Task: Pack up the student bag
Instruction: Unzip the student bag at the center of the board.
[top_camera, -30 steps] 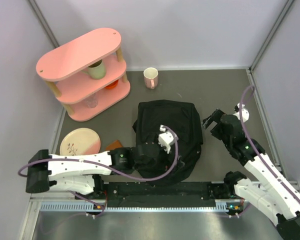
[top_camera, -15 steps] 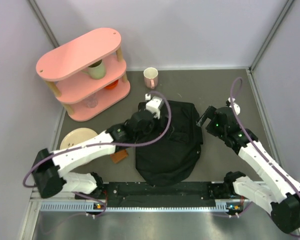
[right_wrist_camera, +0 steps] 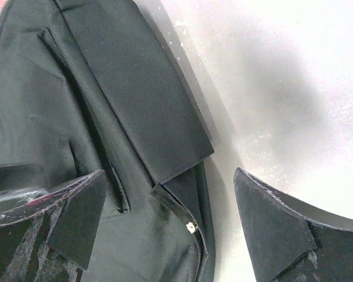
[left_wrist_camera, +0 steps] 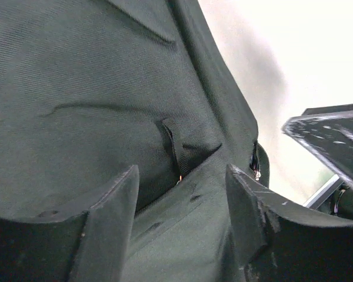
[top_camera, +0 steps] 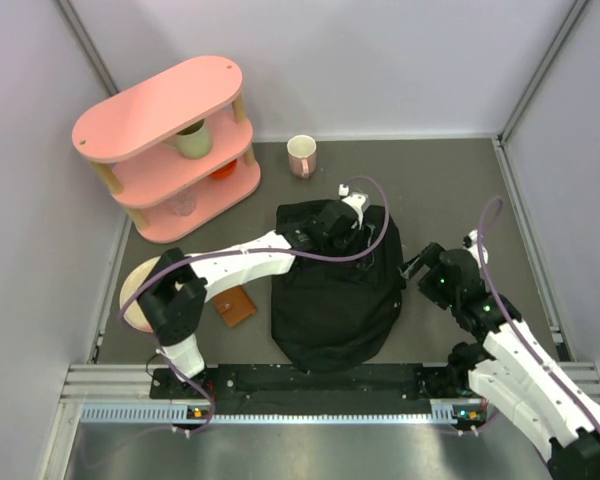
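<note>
Left fingers moved onto student bag, apart; right fingers apart, seemingly straddling bag's edge.

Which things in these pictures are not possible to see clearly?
- Top view: far end of the student bag, covered by the left arm.
- Top view: the plate, partly under that arm's elbow.
- Top view: the orange item on the pink shelf, half hidden by the tier above.

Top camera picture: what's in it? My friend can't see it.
A floppy black backpack lies on a grey table, with the left claw over its far end and the right claw beside its right edge. A pink shelf and a mug sit farther off, and a plate sits to the backpack's left.
</note>
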{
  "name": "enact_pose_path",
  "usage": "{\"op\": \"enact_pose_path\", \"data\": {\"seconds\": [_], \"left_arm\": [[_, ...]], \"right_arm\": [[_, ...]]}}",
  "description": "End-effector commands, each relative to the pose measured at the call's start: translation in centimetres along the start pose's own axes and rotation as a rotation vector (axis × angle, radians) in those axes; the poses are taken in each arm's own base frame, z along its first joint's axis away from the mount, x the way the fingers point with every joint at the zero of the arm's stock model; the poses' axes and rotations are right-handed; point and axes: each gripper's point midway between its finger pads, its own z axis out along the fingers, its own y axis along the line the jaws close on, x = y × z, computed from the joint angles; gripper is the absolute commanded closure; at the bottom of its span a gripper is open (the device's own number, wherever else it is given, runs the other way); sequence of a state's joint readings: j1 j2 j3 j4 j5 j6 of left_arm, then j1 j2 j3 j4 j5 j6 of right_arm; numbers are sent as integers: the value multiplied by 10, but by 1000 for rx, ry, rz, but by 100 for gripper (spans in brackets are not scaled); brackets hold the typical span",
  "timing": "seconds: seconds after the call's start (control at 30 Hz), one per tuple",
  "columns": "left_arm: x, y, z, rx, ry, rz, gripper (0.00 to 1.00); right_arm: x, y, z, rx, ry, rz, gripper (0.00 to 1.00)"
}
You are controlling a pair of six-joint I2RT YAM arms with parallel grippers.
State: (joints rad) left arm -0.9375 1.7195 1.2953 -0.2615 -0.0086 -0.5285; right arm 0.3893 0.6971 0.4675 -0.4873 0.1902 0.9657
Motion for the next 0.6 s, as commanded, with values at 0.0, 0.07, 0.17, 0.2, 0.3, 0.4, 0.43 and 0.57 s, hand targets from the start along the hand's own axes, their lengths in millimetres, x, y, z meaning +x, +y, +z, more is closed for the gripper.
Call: {"op": "enact_pose_path", "data": {"seconds": [0.0,0.07,0.17,0.2,0.3,0.4,0.43,0.57], "left_arm": [[-9,-18,10,63,17,-45,37],[-9,-21,14,70,27,-53,38],[-6,-19,23,55,49,-68,39],[-7,-20,26,53,48,-76,41],[-4,-12,33,10,62,-86,46],[0,-6,37,-22,75,-87,50],[1,-4,38,-30,76,-87,52],[7,0,42,-44,95,-85,60]], "right_arm": [[-12,-10,-10,-6,-92,66,13],[-13,-10,-14,-20,-101,69,14],[-9,-8,-14,-28,-81,61,14],[-8,-8,-14,-27,-74,59,14],[-4,-8,-12,-19,-48,50,14],[-1,-8,-11,-16,-31,42,14],[-1,-9,-11,-16,-29,41,14],[-1,-8,-11,-18,-28,40,14]]}}
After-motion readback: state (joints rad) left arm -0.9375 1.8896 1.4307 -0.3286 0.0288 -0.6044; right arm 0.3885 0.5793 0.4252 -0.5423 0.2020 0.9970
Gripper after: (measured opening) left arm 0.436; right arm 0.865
